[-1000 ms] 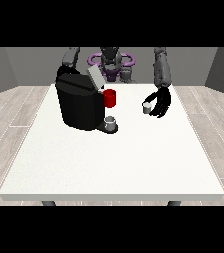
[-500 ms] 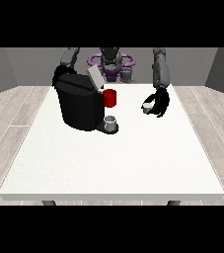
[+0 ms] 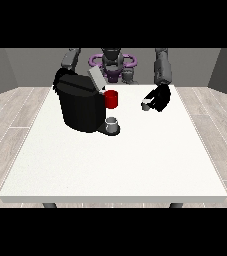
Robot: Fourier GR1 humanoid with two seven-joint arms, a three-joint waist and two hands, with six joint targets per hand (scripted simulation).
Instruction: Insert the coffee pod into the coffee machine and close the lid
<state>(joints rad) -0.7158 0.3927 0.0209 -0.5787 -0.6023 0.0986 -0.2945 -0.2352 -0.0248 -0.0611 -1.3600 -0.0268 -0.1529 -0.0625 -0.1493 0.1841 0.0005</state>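
A black coffee machine [image 3: 80,107] stands on the white table [image 3: 115,160] at the view's left, its grey lid [image 3: 96,79] tilted up. A small grey cup [image 3: 112,123] sits on its front tray. The hand at the view's right [image 3: 159,98] hangs just above the table, fingers curled round a small grey coffee pod [image 3: 145,105]. That hand is well to the right of the machine. The hand at the view's left [image 3: 60,77] shows only partly behind the machine's top.
A red pod holder is fixed to the machine's side, above the cup. The robot's body [image 3: 112,62] is behind the table's far edge. Wide bare tabletop lies towards the camera.
The hand at the view's right has lifted slightly and drawn a little left and back, carrying the pod. The machine and pod holder have not moved; the other hand has shifted slightly left.
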